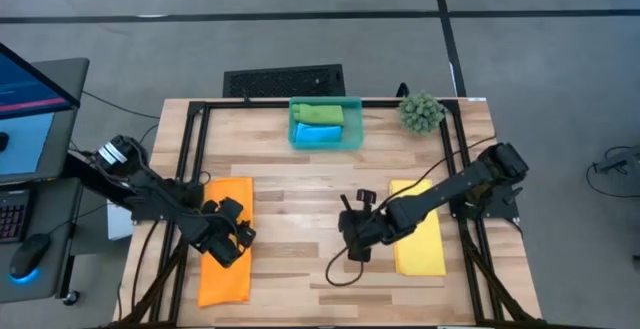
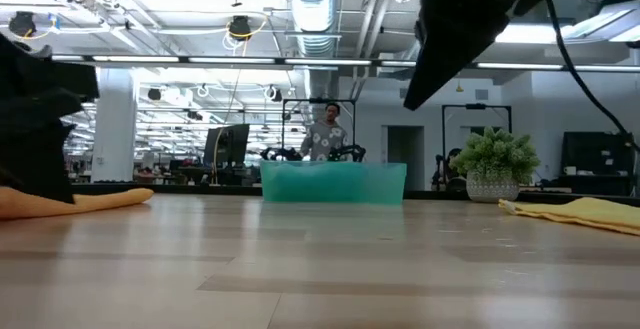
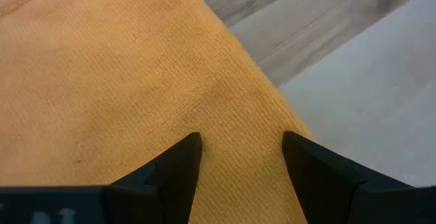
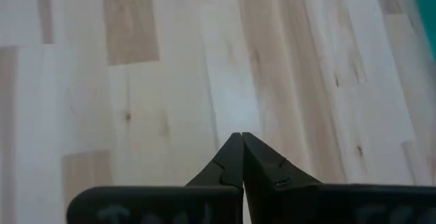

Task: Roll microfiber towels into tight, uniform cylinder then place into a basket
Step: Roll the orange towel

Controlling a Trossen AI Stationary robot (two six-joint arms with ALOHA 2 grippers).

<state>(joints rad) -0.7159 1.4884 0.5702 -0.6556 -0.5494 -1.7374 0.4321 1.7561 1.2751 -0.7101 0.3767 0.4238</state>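
An orange towel [image 1: 225,241] lies flat at the table's left, and a yellow towel [image 1: 421,231] lies flat at the right. The teal basket [image 1: 326,125] at the far edge holds a rolled green towel [image 1: 318,114] and a rolled blue towel [image 1: 322,135]. My left gripper [image 3: 242,142] is open and tipped down over the orange towel near its right long edge. My right gripper [image 4: 242,139] is shut with nothing in it, above bare wood between the two flat towels. My left gripper has its open fingertips [image 3: 193,144] down at the orange towel's surface [image 3: 238,115], just inside the right long edge and slanting from above. Whether they touch the cloth I cannot tell. The towel lies flat on the table.
A spiky green plant ball [image 1: 421,112] stands at the far right corner. Black frame rails [image 1: 190,149] run along the table's left, right and far sides. Bare wood [image 1: 310,204] lies between the two flat towels. A desk with a monitor [image 1: 30,99] stands off the left.
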